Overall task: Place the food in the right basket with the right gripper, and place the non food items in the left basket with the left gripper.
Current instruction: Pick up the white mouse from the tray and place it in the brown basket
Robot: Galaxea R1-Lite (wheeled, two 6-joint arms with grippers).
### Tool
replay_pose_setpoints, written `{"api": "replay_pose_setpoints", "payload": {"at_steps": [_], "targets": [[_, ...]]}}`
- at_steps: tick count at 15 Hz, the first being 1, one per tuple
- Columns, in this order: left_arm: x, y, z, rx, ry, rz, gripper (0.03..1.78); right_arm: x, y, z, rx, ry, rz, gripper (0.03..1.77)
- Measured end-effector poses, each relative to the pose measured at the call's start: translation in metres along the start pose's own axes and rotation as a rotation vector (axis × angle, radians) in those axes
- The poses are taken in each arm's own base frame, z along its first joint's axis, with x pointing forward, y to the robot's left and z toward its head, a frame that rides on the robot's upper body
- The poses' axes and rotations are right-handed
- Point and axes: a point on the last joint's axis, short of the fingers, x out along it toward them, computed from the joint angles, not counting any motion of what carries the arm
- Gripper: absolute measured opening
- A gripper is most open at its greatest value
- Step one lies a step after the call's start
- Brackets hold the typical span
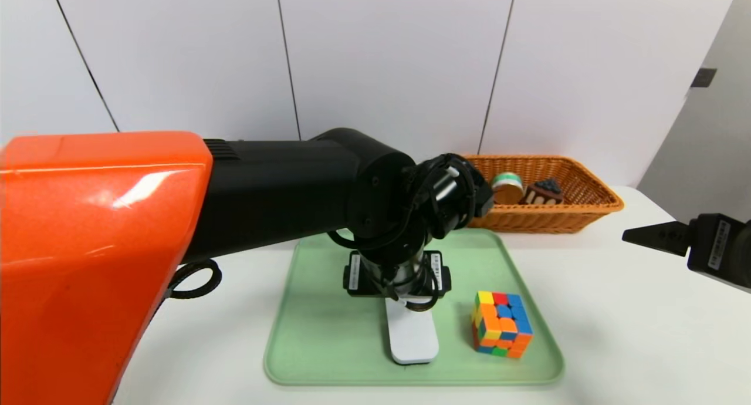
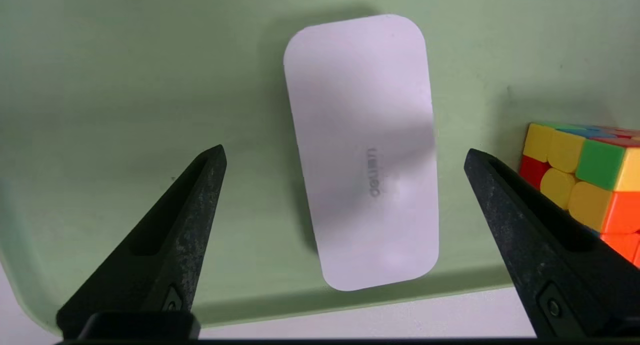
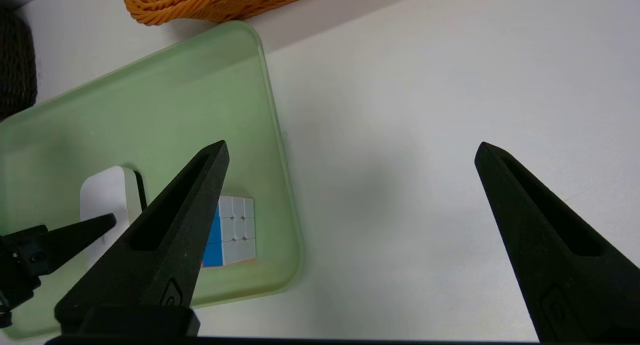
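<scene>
The white device (image 1: pixel 412 335) is lying flat near the lower middle of the head view, on the green tray (image 1: pixel 317 334), with the puzzle cube (image 1: pixel 501 324) just beside it toward the lower right. It looks like a rigid, smooth plastic slab with rounded corners, probably light and somewhat slippery, so the fingers should be closing across its narrow width, on the two long edges near the middle, where the pads can bear squarely.

The left gripper (image 2: pixel 345 160) is hanging directly over the device, spread wide, with one fingertip (image 2: pixel 212 157) out over bare tray and the other close to the cube. It is gripping nothing, and whether the tips are touching the tray is hard to judge from this angle. The cube's nearness could be crowding that finger as it descends.

The right gripper (image 3: pixel 350 150) is waiting at the right edge of the head view over the table (image 1: pixel 616 334), fingers released and empty. The orange basket (image 1: pixel 598 208) at upper right is already holding a small round tub and a cake slice (image 1: pixel 544 192).
</scene>
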Motion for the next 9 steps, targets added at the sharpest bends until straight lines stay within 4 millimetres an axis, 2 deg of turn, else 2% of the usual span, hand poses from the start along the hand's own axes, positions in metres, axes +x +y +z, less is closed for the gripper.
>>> {"api": "replay_pose_setpoints", "payload": {"at_steps": [9], "targets": [[0.026, -0.009, -0.010, 0.019, 0.035, 0.028, 1.69, -0.001, 0.000, 0.000, 0.001, -0.003, 0.003, 1.70]]}}
